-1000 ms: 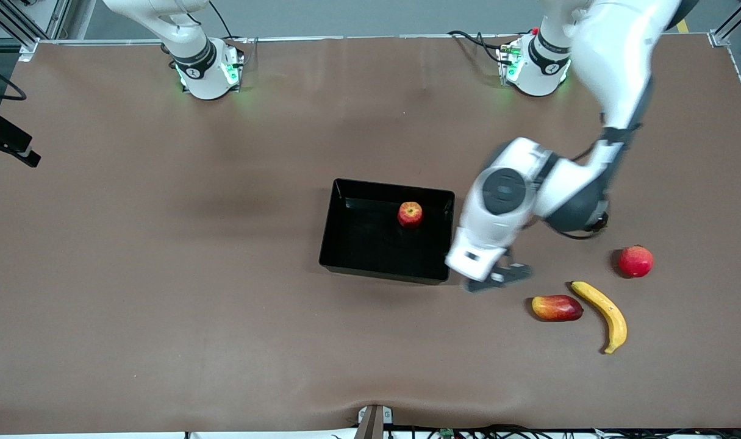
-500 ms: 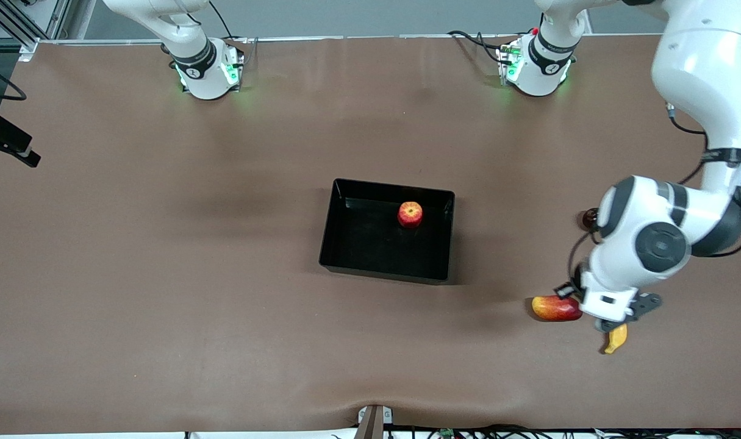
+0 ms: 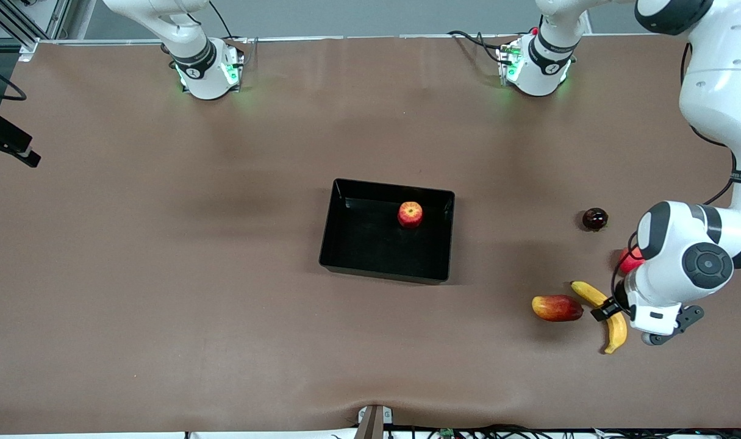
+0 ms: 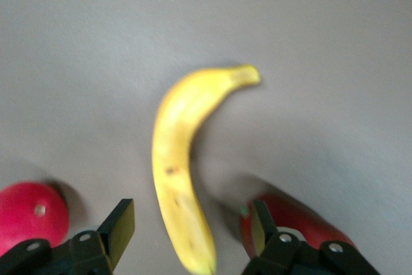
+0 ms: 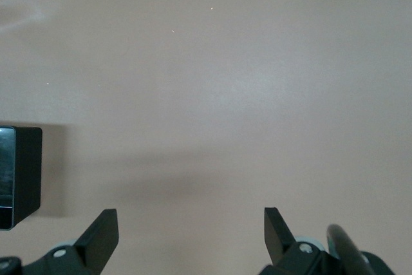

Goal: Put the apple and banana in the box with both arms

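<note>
The apple (image 3: 410,214) lies in the black box (image 3: 346,186) at the table's middle. The yellow banana (image 3: 617,332) lies on the table toward the left arm's end; it also shows in the left wrist view (image 4: 177,140). My left gripper (image 3: 617,310) hangs open over the banana's middle, and in its wrist view (image 4: 190,227) one finger stands on each side of the banana, clear of it. My right gripper (image 5: 191,233) is open and empty over bare table, with a corner of the box (image 5: 19,178) beside it. It is at the left edge of the front view.
An oblong red-and-yellow fruit (image 3: 556,308) lies beside the banana, close to one left finger (image 4: 302,223). A pink-red round fruit (image 3: 626,262) is partly hidden by the left arm. A small dark round fruit (image 3: 594,219) lies farther from the camera.
The left arm swung from beside the box to over the banana, then shifted a little toward its end of the table. The small dark fruit is uncovered. The apple has not moved.
</note>
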Action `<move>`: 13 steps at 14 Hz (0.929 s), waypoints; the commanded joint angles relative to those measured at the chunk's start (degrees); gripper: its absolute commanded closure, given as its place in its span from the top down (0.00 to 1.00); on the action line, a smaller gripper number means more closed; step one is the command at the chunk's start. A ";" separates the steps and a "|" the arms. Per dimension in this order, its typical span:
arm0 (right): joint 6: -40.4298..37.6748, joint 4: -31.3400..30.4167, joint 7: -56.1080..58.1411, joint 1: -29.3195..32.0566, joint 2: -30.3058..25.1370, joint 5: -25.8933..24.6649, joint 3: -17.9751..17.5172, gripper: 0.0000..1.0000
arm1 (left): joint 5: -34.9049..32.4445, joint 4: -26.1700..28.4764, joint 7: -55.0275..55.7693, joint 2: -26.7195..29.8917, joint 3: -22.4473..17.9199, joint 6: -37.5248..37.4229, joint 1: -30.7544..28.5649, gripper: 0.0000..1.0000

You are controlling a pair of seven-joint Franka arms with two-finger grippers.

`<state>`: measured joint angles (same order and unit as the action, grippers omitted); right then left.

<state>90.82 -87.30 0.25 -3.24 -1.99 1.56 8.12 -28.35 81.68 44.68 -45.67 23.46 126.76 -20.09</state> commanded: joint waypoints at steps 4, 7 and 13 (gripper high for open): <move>-0.91 1.61 0.63 0.78 0.85 0.28 -0.38 1.00 | -1.53 -0.03 -0.30 -4.59 -3.76 7.53 -0.30 0.81; -0.99 1.61 0.63 0.78 0.85 0.28 -0.38 1.00 | -2.32 -0.03 -2.74 -4.95 -3.95 8.33 -0.30 0.30; -0.91 1.61 0.63 0.78 0.85 0.28 -0.38 1.00 | -1.71 0.23 -7.07 -0.84 -2.99 5.36 -0.48 0.00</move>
<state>90.81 -87.30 0.25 -3.24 -1.96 1.56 8.12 -29.56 80.89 38.12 -49.91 19.79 134.63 -20.55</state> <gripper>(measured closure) 0.000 0.648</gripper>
